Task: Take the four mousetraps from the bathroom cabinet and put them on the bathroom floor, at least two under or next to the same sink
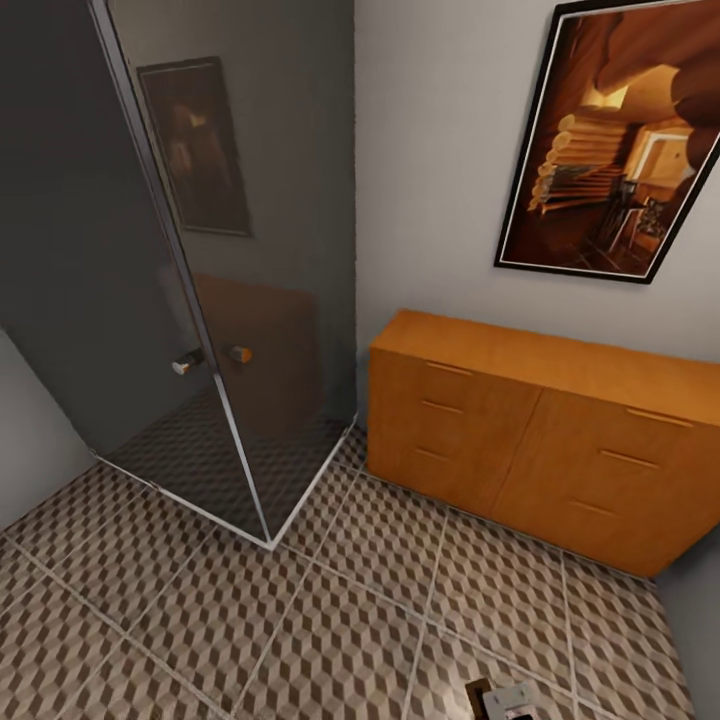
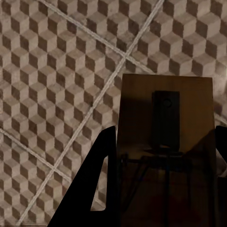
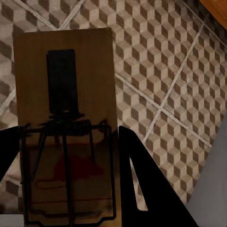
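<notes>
Bathroom floor (image 1: 300, 620) of glossy cube-pattern tiles in brown, beige and white, crossed by pale grout lines. Far left: dark glass shower enclosure (image 1: 200, 250) with a small chrome and wood door knob (image 1: 188, 364). Far right, against the grey wall: orange-brown wooden cabinet (image 1: 520, 430), broad flat top, drawer fronts all closed, bar handles on each. Above it, a framed picture (image 1: 615, 140) in warm orange tones, hung on the wall. At the near edge of the head view, right of centre, a small brown and grey shape (image 1: 505, 700), too cut off to identify.

Left gripper (image 2: 161, 189): dark fingers (image 2: 101, 189) pressed on either side of a flat wooden mousetrap (image 2: 165, 99), pinching it over the tiled floor; dark rectangular plate and thin wire parts visible on the slab.

Right gripper (image 3: 66, 189): fingers (image 3: 146, 189) likewise closed on a second mousetrap (image 3: 66, 85), tan wood with a dark plate, wire spring and frame, and a reddish mark on the near part. Held above the floor tiles, with a sliver of the cabinet at one corner of the right wrist view.
</notes>
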`<state>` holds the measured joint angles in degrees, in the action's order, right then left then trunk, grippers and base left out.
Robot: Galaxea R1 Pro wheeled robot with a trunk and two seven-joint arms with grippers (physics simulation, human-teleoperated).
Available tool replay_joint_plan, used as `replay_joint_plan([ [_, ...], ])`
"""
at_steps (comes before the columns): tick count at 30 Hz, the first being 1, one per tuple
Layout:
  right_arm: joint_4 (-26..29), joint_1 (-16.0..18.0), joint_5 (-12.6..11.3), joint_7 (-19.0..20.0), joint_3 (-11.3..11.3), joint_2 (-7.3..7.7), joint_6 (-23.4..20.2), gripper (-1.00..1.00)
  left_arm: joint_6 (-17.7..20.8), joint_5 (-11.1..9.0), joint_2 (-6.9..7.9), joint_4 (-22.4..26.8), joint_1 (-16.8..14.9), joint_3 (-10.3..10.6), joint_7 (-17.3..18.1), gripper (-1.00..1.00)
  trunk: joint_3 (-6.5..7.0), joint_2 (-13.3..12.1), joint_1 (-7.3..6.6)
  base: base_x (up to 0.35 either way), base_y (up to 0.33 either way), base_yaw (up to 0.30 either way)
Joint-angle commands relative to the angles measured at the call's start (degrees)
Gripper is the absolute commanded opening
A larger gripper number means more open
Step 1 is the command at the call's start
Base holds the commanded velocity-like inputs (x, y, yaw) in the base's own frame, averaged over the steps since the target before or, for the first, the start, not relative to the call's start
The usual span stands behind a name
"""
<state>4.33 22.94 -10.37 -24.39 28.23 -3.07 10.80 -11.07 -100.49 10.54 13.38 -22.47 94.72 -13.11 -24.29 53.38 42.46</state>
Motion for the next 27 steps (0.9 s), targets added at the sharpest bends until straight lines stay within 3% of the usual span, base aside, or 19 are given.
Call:
replay_joint_plan([
  [1, -0.02, 0.00, -0.15, 0.05, 0.00, 0.00, 0.09, -1.00, 0.01, 0.12, 0.00, -0.01, 0.00, 0.00, -0.17, -1.00, 0.00, 0.00, 0.00, 0.000, 0.000, 0.292],
  [27, -0.08, 0.00, -0.06, 0.20, 0.04, 0.00, 0.09, -1.00, 0.08, 0.09, -0.03, 0.14, 0.04, 0.00, -0.17, -1.00, -0.52, 0.00, 0.00, 0.000, 0.000, 0.292],
])
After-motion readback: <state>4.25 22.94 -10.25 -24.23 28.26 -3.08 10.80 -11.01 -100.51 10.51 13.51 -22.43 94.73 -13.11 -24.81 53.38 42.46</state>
